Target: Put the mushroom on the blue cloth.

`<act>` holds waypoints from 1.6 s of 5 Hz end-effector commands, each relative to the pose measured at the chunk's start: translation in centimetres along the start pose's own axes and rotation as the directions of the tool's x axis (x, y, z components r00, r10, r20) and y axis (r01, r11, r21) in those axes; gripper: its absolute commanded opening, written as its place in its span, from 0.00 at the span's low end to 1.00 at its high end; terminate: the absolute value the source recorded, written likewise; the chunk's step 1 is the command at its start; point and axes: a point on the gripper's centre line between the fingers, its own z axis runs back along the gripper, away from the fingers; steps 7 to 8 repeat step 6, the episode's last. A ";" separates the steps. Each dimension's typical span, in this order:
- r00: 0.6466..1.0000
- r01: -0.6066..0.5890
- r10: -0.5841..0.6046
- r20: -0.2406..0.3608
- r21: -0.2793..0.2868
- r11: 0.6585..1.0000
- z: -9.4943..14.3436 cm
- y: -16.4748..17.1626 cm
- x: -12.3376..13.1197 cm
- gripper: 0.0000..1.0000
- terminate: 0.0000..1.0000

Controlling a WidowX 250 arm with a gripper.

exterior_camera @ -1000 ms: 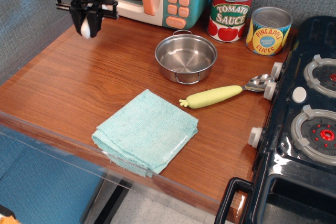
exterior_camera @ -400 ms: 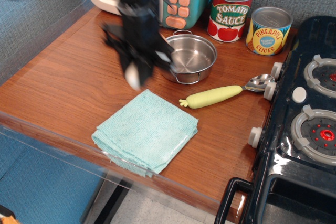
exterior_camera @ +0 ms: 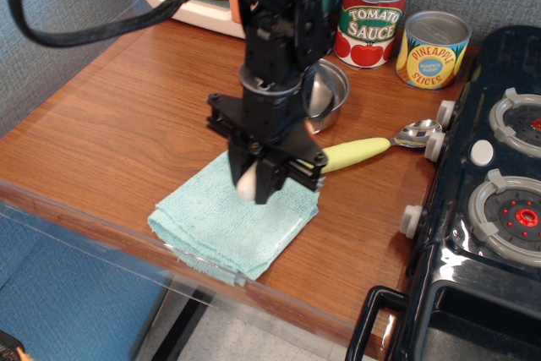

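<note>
My gripper (exterior_camera: 251,183) points down over the upper middle of the blue cloth (exterior_camera: 221,226), which lies folded near the table's front edge. It is shut on the mushroom (exterior_camera: 246,184). Only the mushroom's white stem shows between the fingers, close above the cloth; the reddish-brown cap is hidden inside the gripper. I cannot tell whether the stem touches the cloth.
A steel pot (exterior_camera: 331,87) stands behind the arm, partly hidden. A spoon with a yellow-green handle (exterior_camera: 359,152) lies right of the cloth. Tomato sauce can (exterior_camera: 373,19) and pineapple can (exterior_camera: 433,48) stand at the back. A toy stove (exterior_camera: 486,200) fills the right side; a toy microwave (exterior_camera: 194,2) is back left.
The gripper has carried the mushroom from the far left back of the table, past the pot, forward to just over the cloth.
</note>
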 end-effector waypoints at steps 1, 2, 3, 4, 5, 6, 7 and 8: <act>0.997 -0.070 0.069 0.045 0.033 0.997 1.8 1.9 -2.2 1.00 0.00; 0.994 -0.096 0.093 0.055 0.058 0.994 2.7 2.4 -2.8 1.00 0.00; 0.990 -0.123 0.118 0.077 0.062 0.990 3.7 3.1 -3.5 1.00 0.00; 0.992 -0.108 0.104 0.066 0.048 0.993 3.9 3.2 -3.4 1.00 0.00; 0.992 -0.108 0.104 0.066 0.048 0.993 3.9 3.2 -3.4 1.00 0.00; 0.992 -0.108 0.104 0.066 0.048 0.993 3.9 3.2 -3.4 1.00 1.00; 0.992 -0.108 0.104 0.066 0.048 0.993 3.9 3.2 -3.4 1.00 1.00; 0.992 -0.108 0.104 0.066 0.048 0.993 3.9 3.2 -3.4 1.00 1.00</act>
